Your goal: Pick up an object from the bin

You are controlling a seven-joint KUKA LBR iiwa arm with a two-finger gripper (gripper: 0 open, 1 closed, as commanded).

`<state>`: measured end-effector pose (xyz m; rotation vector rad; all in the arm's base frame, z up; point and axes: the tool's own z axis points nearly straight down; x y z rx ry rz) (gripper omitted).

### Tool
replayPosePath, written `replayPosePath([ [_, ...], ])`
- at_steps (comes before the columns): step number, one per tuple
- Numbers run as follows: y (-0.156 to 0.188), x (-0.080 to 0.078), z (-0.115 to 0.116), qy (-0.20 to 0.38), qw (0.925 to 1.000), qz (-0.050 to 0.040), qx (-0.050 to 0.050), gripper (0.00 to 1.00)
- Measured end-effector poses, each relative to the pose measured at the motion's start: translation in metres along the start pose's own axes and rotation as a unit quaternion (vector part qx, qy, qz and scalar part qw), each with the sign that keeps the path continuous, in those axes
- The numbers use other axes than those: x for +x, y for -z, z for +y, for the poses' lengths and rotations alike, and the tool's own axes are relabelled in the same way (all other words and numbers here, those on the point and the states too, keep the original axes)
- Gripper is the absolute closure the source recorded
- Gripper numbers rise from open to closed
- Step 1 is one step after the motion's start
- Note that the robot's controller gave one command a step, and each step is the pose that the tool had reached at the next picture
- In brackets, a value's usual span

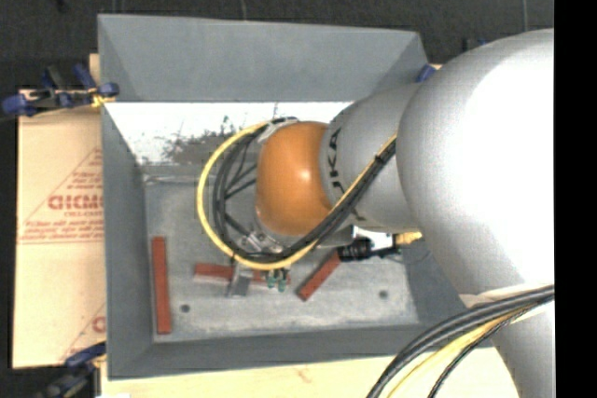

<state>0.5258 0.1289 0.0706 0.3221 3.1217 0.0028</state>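
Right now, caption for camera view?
Gripper low in grey bin beside short red bar; long red bar at left.

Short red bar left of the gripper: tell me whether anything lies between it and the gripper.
Nothing visible does. The gripper is low over the bin floor, and the short red bar lies right beside it. The slanted red bar is on the other side and the long red bar is farther left, both clear of the path.

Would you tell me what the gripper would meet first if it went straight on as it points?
Probably the short red bar beside the gripper, otherwise the bin floor; depth is unclear.
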Motion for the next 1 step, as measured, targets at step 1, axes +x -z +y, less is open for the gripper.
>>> replayPosePath([
  [1, 0.1678, 0.0374, 0.0059, 0.004, 1.0000, -0.0017, -0.001, 1.00],
])
